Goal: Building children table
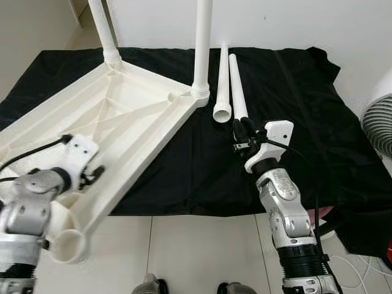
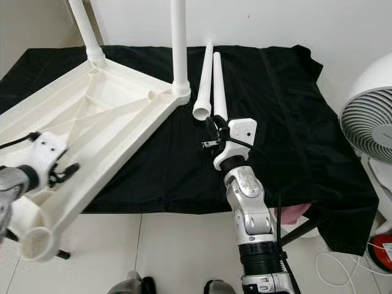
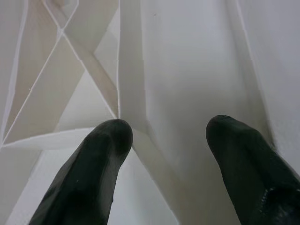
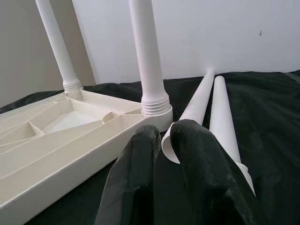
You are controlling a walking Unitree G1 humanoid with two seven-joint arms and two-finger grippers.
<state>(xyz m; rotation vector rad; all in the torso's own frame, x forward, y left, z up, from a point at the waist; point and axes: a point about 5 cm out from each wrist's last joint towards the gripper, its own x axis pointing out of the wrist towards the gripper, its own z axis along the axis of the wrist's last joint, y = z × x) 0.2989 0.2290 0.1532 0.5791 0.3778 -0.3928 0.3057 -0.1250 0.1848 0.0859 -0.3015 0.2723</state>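
My right gripper (image 1: 244,126), fingers together and empty, hovers by two loose table legs (image 1: 237,92). My left gripper (image 3: 164,140), spread open, rests over the upturned tabletop (image 1: 122,110).

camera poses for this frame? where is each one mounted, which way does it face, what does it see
Left eye view: on the head, looking forward and down at the upturned white tabletop on the black cloth; both silver arms show.
Right eye view: the same scene from the stereo pair's other eye, plus a fan.
Left wrist view: along the left gripper's open fingers, close over the tabletop's ribs.
Right wrist view: along the right gripper toward two loose legs and two screwed-in legs.
Shared: both wrist views and the eye views show the tabletop.
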